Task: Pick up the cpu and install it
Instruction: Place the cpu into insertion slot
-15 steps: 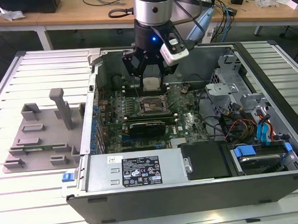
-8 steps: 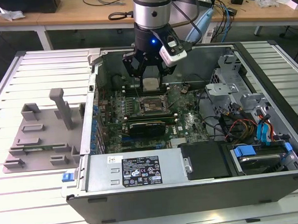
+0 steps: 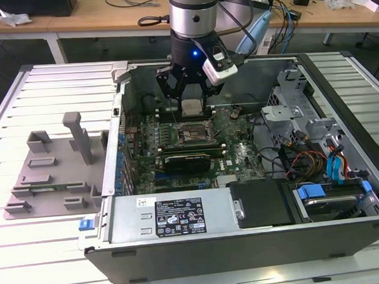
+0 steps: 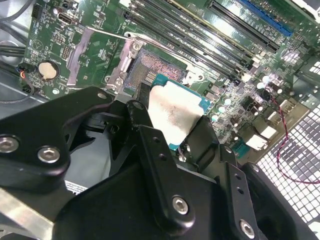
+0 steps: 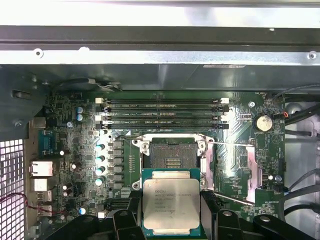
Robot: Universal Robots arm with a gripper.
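The tool (image 3: 192,107) grips the cpu (image 5: 171,202) by two edges above the motherboard (image 5: 75,145), near the open socket (image 5: 172,156); memory slots (image 5: 162,112) lie beside.

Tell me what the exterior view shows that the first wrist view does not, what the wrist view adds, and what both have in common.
Exterior view, not the first wrist view: the arm, the grey fixture tray on the exterior view's left, outside the computer case, and the power supply.
First wrist view, not the exterior view: the round coin battery and the rear ports on the board.
Both: the hand shut on the cpu, near the open socket but not yet seated, and the memory slots.
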